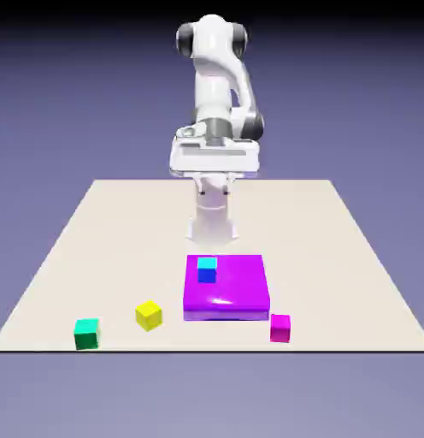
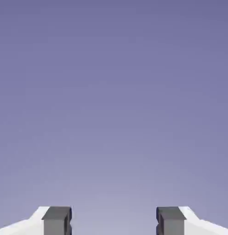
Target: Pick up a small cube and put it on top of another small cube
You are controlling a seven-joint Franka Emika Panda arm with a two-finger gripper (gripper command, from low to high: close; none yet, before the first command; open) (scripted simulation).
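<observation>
A small blue cube [image 1: 207, 270] is carried on a flat magenta block [image 1: 237, 291]. The small plain yellow cube [image 1: 149, 315] rests on the beige desk [image 1: 352, 257], just left of the block in the exterior view. The jaws are seen parted, holding nothing.

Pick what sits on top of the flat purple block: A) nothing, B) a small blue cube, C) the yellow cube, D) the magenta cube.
B: a small blue cube rests on the flat purple block, while the yellow cube sits on the table.
</observation>
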